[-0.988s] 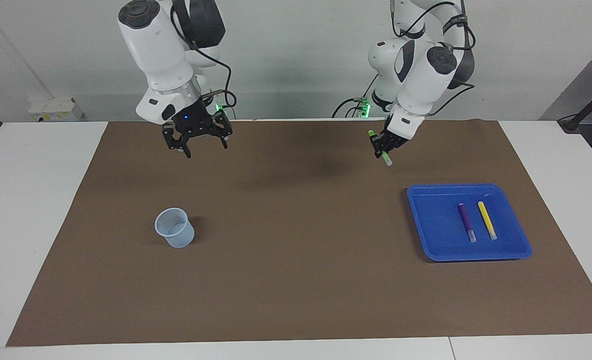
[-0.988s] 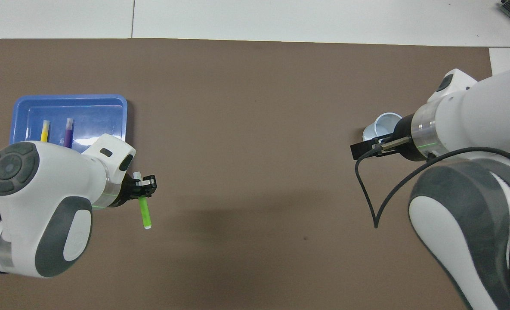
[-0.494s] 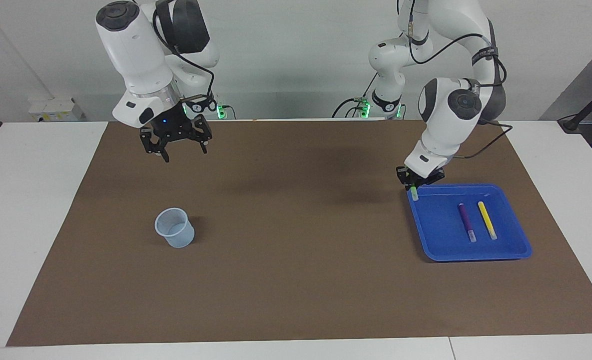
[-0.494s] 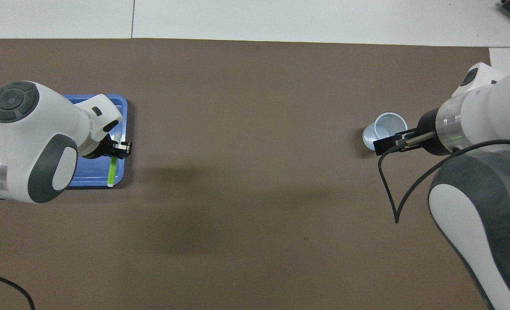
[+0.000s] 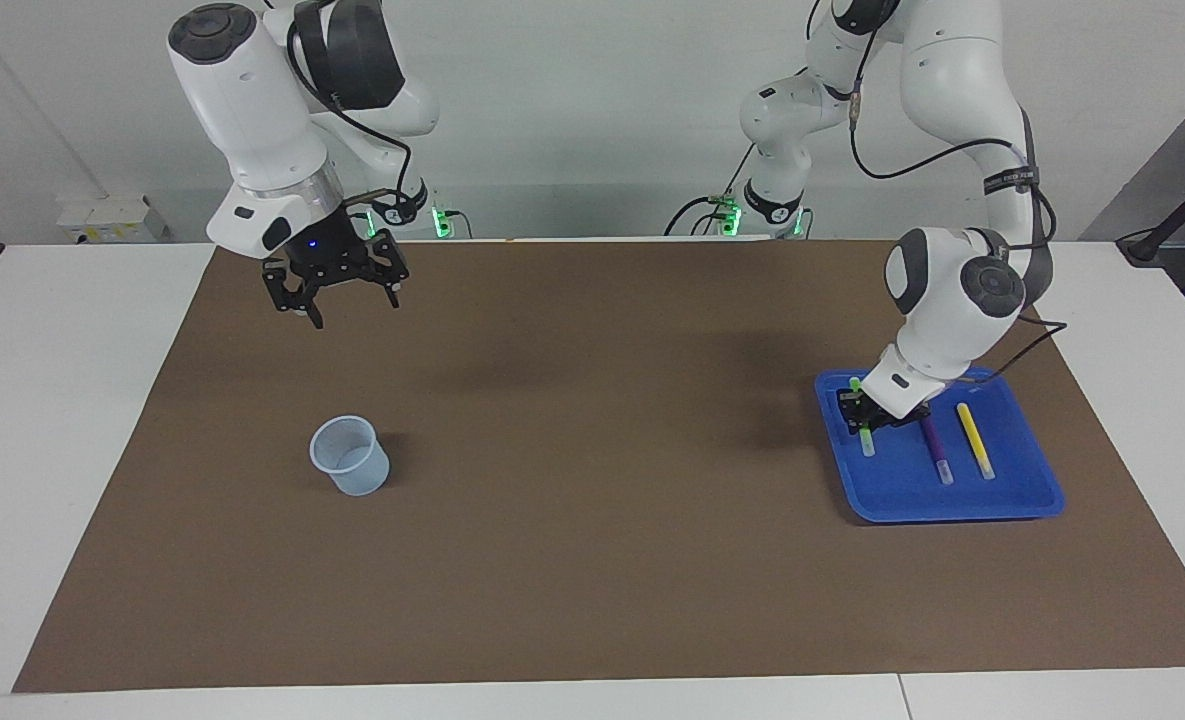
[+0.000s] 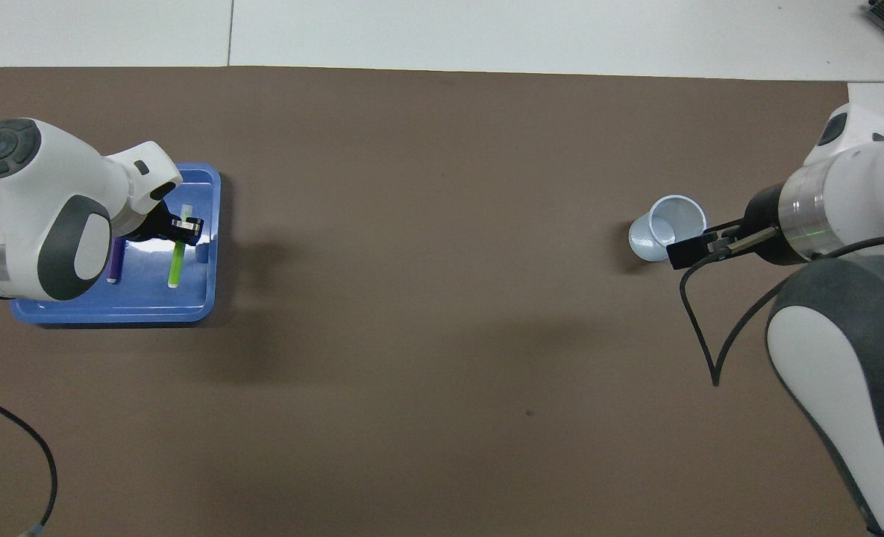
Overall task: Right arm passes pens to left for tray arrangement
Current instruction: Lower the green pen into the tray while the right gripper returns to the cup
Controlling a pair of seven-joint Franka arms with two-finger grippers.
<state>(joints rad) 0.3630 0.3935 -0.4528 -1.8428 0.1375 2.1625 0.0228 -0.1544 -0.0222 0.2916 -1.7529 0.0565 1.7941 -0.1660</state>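
We see the left end effector [image 5: 865,419] clamped on the green pen [image 5: 863,432] over the blue tray [image 5: 952,500] — the right end effector [image 5: 336,298] hangs wide above the worktop [image 5: 592,560].

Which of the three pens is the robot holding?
The green pen, gripped by the left gripper over the tray; purple and yellow lie loose.

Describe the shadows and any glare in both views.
Facing view: soft, blurred arm shadows on the brown mat, a darker patch beside the tray; no strong glare. Overhead view: a small bright sheen on the tray floor near the green pen, and a short shadow beside the cup.
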